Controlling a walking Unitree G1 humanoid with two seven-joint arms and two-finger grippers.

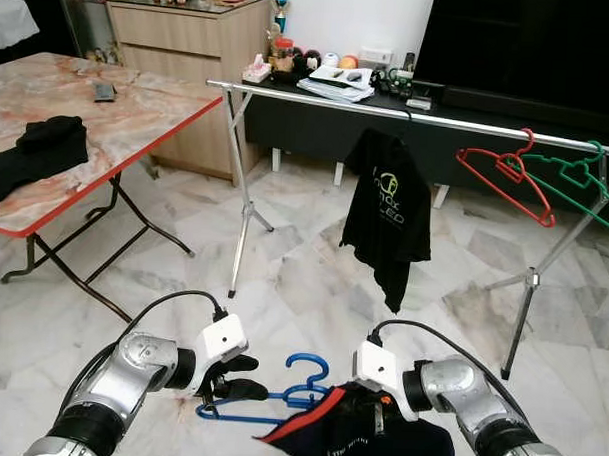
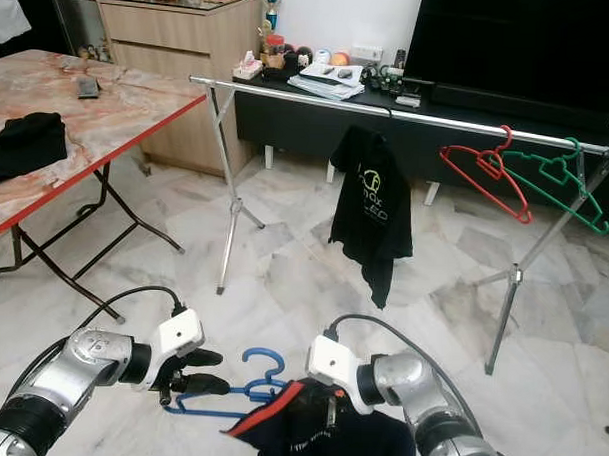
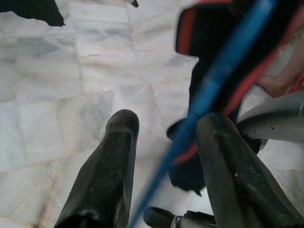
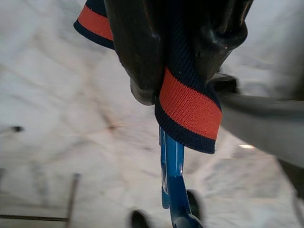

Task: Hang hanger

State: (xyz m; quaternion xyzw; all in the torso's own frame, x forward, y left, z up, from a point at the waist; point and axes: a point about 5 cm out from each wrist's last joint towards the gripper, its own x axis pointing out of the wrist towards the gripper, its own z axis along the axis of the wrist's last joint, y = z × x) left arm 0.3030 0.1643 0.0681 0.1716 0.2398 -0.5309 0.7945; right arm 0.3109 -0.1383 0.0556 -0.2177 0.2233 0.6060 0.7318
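Note:
A blue hanger (image 1: 307, 359) is held low over the marble floor between my two grippers, with a dark shirt (image 1: 377, 446) with an orange-striped collar (image 4: 190, 107) partly on it. My left gripper (image 1: 243, 377) is at the hanger's left end. Its fingers (image 3: 114, 156) stand open, and the blue bar (image 3: 223, 71) runs between them. My right gripper (image 4: 178, 57) is shut on the shirt's ribbed collar, just right of the hook. The clothes rail (image 1: 389, 103) stands ahead. It carries a black T-shirt (image 1: 385, 211), a red hanger (image 1: 507, 173) and a green hanger (image 1: 586, 183).
A folding table (image 1: 118, 131) with a red edge stands at the left, with a black cloth (image 1: 42, 144) on it. Behind the rail are a low black console (image 1: 318, 113) with clutter and a large screen (image 1: 531, 46). The rail's legs (image 1: 247, 211) splay onto the floor.

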